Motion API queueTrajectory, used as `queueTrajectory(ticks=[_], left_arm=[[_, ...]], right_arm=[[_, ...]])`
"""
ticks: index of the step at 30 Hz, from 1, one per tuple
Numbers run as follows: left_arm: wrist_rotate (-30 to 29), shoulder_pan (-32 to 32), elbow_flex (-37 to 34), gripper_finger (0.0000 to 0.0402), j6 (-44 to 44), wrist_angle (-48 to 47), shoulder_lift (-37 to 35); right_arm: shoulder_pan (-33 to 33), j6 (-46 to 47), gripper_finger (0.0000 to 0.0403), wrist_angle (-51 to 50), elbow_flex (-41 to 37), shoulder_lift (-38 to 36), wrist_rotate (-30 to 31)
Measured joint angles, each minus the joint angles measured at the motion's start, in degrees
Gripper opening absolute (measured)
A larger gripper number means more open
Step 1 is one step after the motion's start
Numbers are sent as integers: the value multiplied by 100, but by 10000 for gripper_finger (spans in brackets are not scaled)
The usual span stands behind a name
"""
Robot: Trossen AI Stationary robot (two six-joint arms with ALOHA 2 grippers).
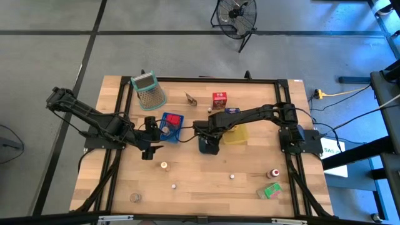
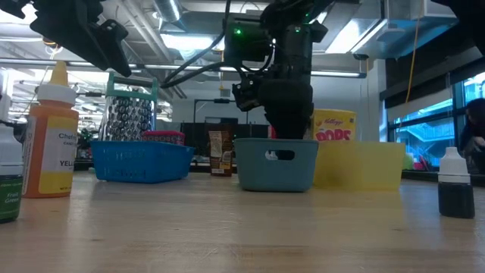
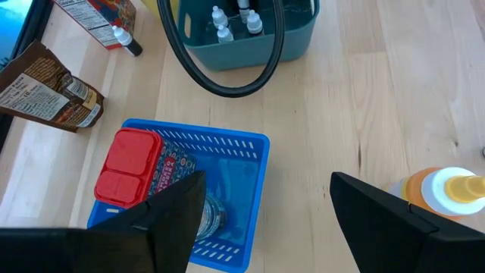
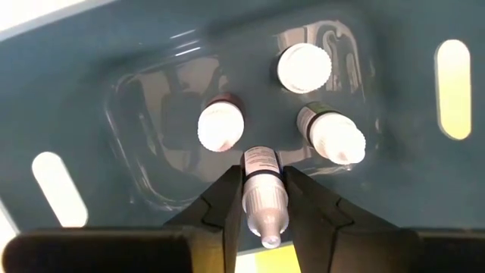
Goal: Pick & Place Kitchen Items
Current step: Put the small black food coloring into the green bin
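High view, left to right: left gripper (image 1: pixel 150 139) was parked just off the blue tray's (image 1: pixel 177 132) near edge, fingers spread wide and empty, likely kept clear of the other arm. That tray held a red carton (image 3: pixel 127 167), apparently sorted. Right gripper (image 4: pixel 262 199) was held low inside the grey-blue tray (image 4: pixel 91 91), fingers pinched narrow on a small white-capped bottle (image 4: pixel 263 199), tip up, beside three like bottles (image 4: pixel 304 67) — probably grouped by type. Release looked not yet done.
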Motion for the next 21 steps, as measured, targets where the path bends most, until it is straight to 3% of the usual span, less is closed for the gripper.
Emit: queueTrajectory(ticks=[21], left_arm=[[0,0,0,279,-2,-2,-2]], right_arm=[[0,131,96,-10,0,-2,-4]])
